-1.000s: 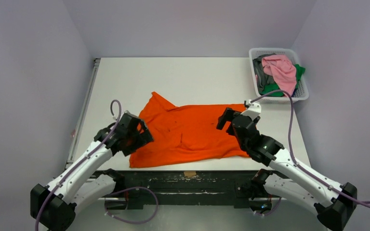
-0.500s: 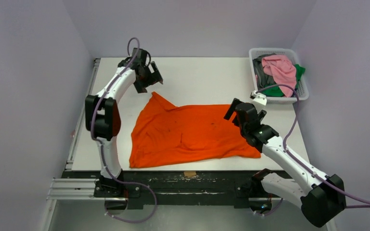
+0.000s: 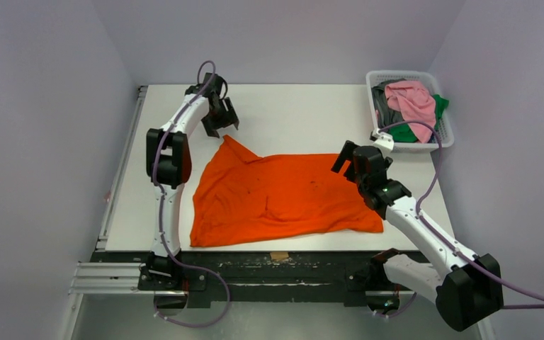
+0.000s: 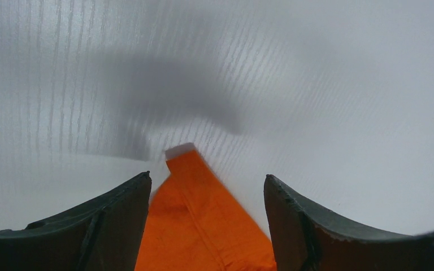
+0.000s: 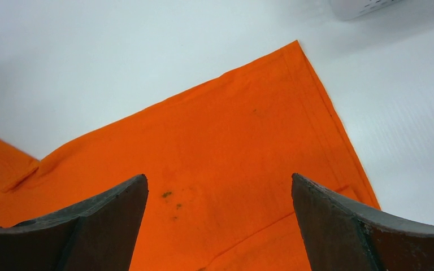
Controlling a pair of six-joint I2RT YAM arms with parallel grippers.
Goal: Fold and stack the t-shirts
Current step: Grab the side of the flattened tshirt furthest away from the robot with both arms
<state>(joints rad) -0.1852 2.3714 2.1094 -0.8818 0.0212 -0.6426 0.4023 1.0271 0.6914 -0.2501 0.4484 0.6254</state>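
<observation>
Left gripper [image 3: 222,121] hovers, jaws apart, over the far-left tip of the orange t-shirt [image 3: 283,198]. Right gripper [image 3: 346,161], jaws wide, hangs above its far-right corner.

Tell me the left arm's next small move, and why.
Probably lower the left gripper and close it on the pointed corner of the orange shirt. The wrist view shows that corner lying flat on the table, framed between open jaws and not yet gripped, so it seems lined up for a pinch.

Grey t-shirt [image 3: 384,108] largely hidden under pink t-shirt [image 3: 414,101]
</observation>
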